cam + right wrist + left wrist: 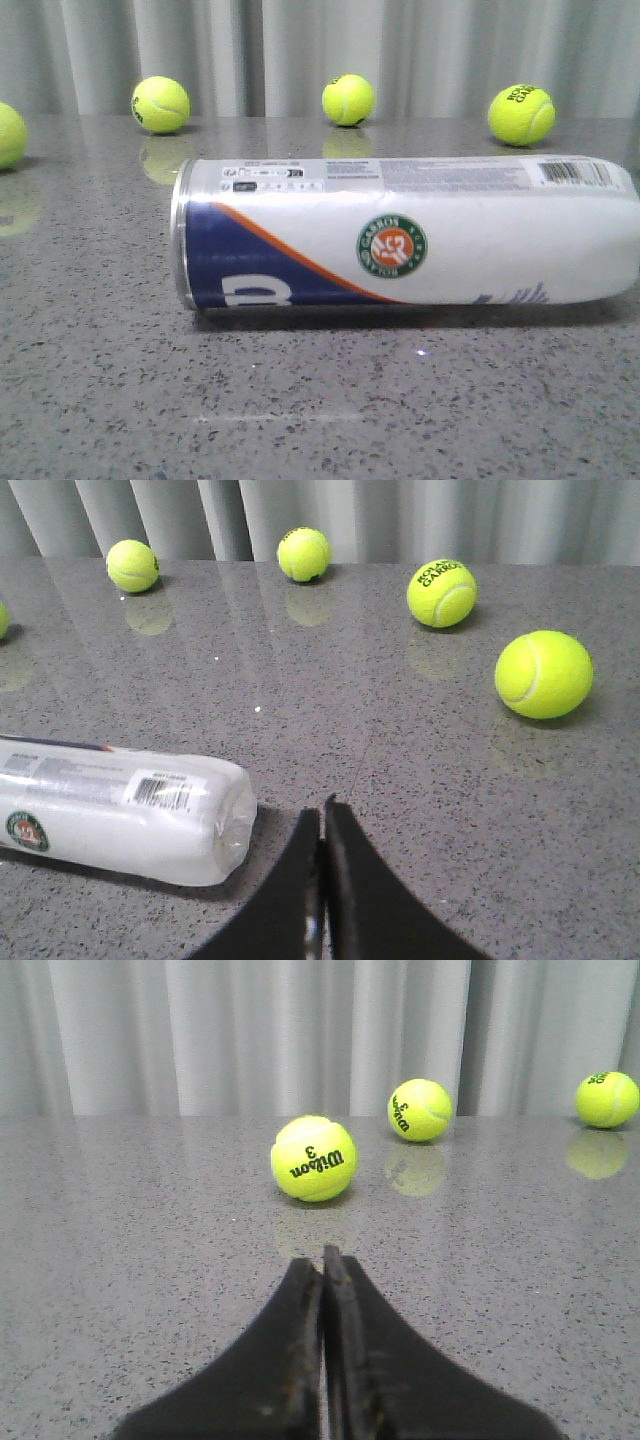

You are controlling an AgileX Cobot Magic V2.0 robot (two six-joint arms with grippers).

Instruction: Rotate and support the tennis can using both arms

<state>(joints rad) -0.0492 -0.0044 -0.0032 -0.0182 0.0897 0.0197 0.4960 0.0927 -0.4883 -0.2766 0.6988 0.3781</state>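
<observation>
The tennis can (400, 232) lies on its side across the grey table, silver rim to the left, clear base to the right. Its navy band, orange edge and round logo face the front camera. Neither gripper shows in the front view. In the right wrist view the can's base end (150, 815) lies just beside my right gripper (322, 815), apart from it; the jaws are pressed together and empty. My left gripper (323, 1260) is shut and empty above bare table, with no can in its view.
Tennis balls stand along the back by the grey curtain (160, 104) (348, 99) (521, 114), one at the far left edge (8, 135). In the right wrist view a ball (543, 674) sits ahead of the fingers; in the left wrist view one (313, 1158) sits ahead.
</observation>
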